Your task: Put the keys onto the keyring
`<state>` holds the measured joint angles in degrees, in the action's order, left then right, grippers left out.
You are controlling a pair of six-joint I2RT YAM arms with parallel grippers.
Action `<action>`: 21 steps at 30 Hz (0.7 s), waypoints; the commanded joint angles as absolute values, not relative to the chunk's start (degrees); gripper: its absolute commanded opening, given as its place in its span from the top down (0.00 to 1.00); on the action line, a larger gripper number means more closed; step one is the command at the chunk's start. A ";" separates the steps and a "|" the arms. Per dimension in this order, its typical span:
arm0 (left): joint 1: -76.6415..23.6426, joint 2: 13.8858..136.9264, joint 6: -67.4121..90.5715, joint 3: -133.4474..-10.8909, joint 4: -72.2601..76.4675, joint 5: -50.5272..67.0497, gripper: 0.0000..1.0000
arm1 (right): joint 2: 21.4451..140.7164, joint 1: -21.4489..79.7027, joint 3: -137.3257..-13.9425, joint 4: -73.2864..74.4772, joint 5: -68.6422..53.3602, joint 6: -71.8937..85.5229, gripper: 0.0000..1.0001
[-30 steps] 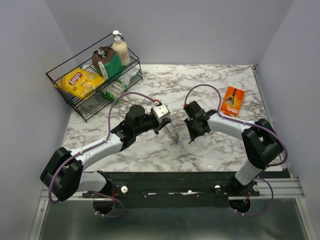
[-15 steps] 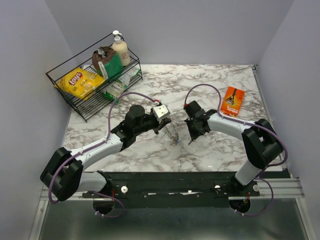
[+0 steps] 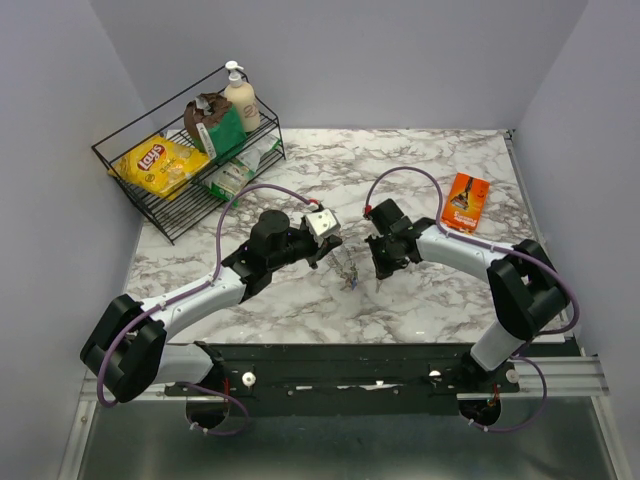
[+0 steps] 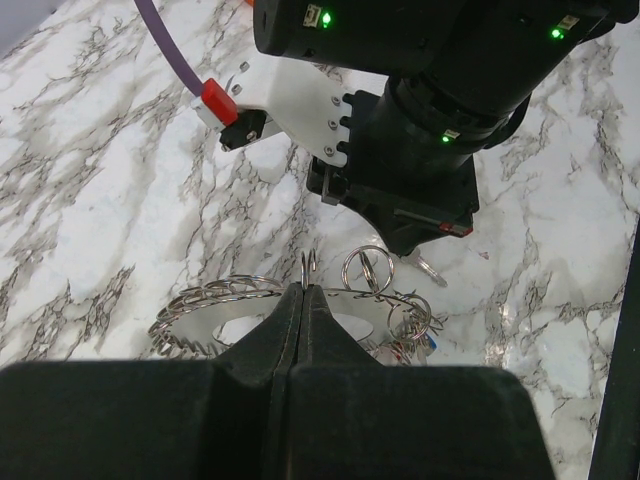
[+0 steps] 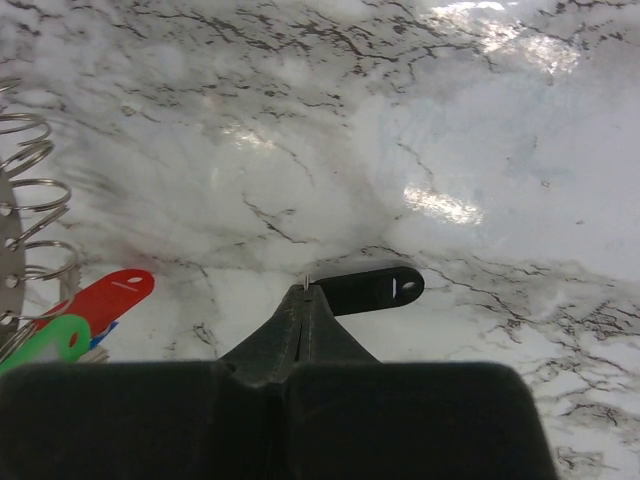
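The keyring (image 4: 215,305), a flat grey toothed ring with several small split rings on its rim, hangs just above the marble. My left gripper (image 4: 303,290) is shut on one of those small rings at the keyring's top edge; from above it sits at the table's middle (image 3: 335,252). My right gripper (image 5: 306,290) is shut on the metal blade of the black key (image 5: 375,287), whose head sticks out to the right over the marble. It hovers just right of the keyring (image 3: 349,270). The red key (image 5: 105,295) lies by the keyring's rim (image 5: 10,250), with green and blue plastic beside it.
A black wire rack (image 3: 150,205) at the back left holds a yellow chip bag (image 3: 158,163), a soap bottle (image 3: 240,98) and packets. An orange packet (image 3: 466,201) lies at the back right. Grey walls enclose the marble table (image 3: 400,160).
My right gripper has closed on the black key and shifted slightly up and left, towards the keyring. The left arm and the keyring have stayed still.
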<state>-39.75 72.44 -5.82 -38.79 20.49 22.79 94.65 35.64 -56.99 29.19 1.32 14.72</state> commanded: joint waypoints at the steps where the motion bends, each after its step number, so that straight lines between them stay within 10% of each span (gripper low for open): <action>1: -39.46 72.25 -6.33 -39.46 22.24 23.73 1.00 | 93.78 36.12 -57.66 27.86 -3.25 12.92 1.00; 21: -39.29 71.89 -6.42 -39.20 22.15 23.82 1.00 | 95.98 36.04 -56.43 27.51 -1.05 13.27 0.79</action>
